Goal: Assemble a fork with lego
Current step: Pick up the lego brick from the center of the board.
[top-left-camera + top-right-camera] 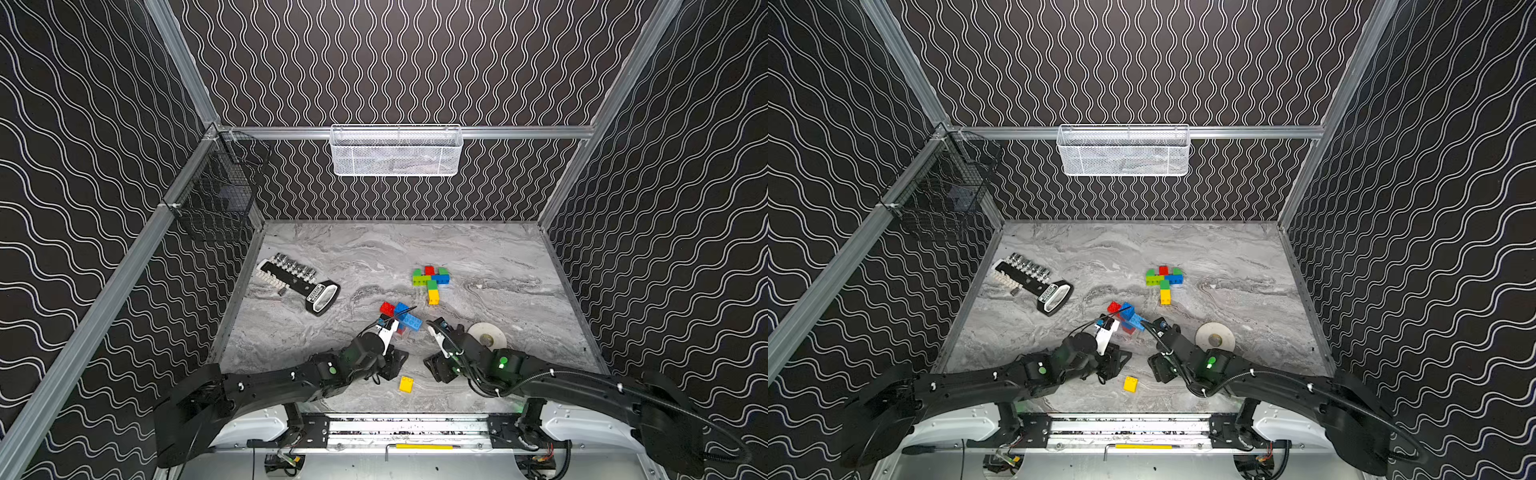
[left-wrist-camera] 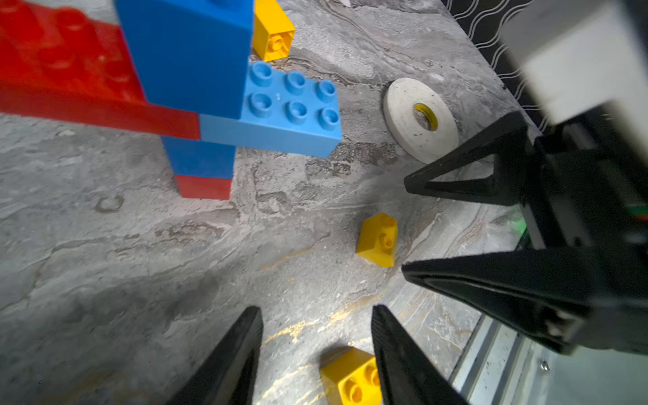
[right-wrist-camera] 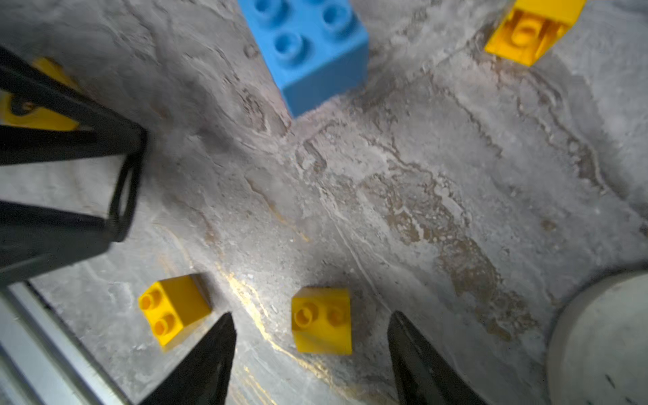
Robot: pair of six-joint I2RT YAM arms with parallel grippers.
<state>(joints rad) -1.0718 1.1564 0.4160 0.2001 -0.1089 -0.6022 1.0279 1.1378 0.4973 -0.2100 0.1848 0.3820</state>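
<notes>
White mesh basket (image 1: 397, 151): contents too blurry, honestly. The black wire basket (image 1: 216, 195) holds something dark. Left jaws and right jaws spread, empty.

Lego (image 1: 431, 280) red/blu/grn/yel; table (image 1: 374, 257) gry marble; walls (image 1: 415, 62) blk w/ wht waves.

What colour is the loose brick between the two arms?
Yellow; the brick shows best in a top view.
</notes>
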